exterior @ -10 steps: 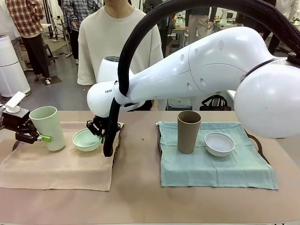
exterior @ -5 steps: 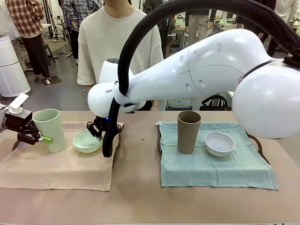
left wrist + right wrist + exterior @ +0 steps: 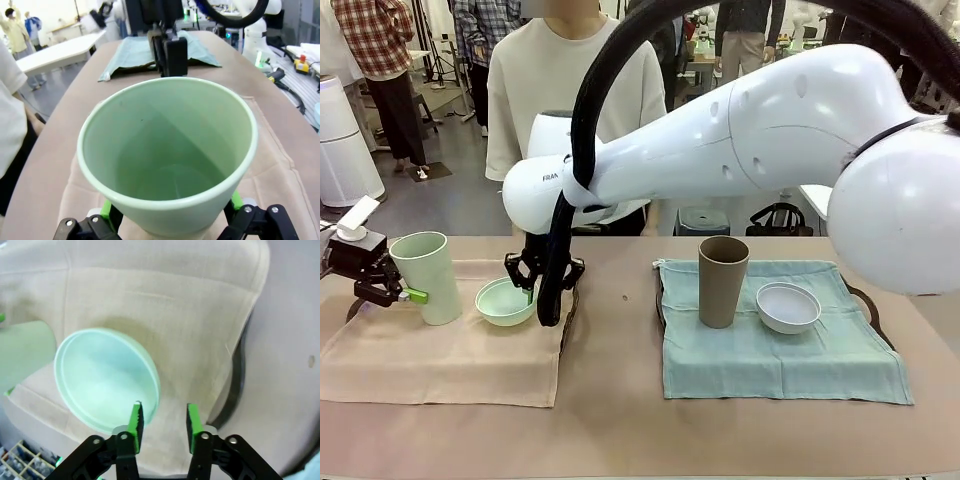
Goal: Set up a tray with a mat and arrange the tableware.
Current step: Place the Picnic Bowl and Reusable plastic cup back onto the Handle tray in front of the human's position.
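— While the left gripper [image 3: 408, 294] stands spread wide about the mint cup [image 3: 427, 275] on the beige mat [image 3: 440, 362], where is the right gripper [image 3: 162, 420]?

— Above the mint bowl's [image 3: 505, 301] rim, jaws parted, apparently gripping nothing.

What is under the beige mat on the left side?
A dark tray edge shows past the beige mat's right side. The mat covers most of the rest of the tray.

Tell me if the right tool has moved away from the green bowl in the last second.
Yes. The right tool has lifted, judged against the green bowl on the beige mat: its fingers now hang above the bowl's right rim, apart.
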`<state>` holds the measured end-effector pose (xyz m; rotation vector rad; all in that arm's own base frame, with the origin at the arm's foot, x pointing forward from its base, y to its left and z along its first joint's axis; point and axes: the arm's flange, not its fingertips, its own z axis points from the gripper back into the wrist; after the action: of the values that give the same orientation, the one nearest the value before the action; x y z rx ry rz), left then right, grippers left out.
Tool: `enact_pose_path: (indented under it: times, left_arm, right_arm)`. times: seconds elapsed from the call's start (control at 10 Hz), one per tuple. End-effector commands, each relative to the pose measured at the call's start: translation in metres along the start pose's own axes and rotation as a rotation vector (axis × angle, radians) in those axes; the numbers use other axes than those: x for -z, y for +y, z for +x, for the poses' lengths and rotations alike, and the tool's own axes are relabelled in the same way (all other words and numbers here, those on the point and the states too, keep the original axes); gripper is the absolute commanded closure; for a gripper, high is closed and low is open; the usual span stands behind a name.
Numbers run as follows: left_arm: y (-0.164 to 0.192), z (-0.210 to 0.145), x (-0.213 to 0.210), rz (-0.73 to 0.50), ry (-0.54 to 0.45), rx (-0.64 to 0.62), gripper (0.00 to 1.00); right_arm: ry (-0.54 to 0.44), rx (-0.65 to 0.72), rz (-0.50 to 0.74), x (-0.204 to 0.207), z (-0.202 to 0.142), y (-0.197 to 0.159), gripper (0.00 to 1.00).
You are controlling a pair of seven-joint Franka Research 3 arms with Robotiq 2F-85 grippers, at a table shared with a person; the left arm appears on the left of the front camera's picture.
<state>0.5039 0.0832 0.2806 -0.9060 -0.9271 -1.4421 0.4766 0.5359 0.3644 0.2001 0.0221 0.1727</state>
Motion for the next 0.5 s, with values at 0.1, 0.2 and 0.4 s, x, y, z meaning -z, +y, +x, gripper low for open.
enact_pose_path:
  times: [0.1, 0.2, 0.4]
  left_arm:
    - [0.000, 0.002, -0.016, -0.018, 0.068, -0.088, 0.00]
    - [-0.003, 0.004, -0.022, -0.059, 0.108, -0.127, 0.00]
    - [-0.015, 0.020, -0.037, -0.107, 0.271, -0.145, 0.00]
  right_arm:
    - [-0.055, -0.003, -0.097, -0.045, -0.024, 0.005, 0.00]
    - [-0.054, -0.011, -0.120, -0.056, -0.032, 0.006, 0.15]
    - [-0.065, -0.024, -0.144, -0.075, -0.050, 0.004, 0.00]
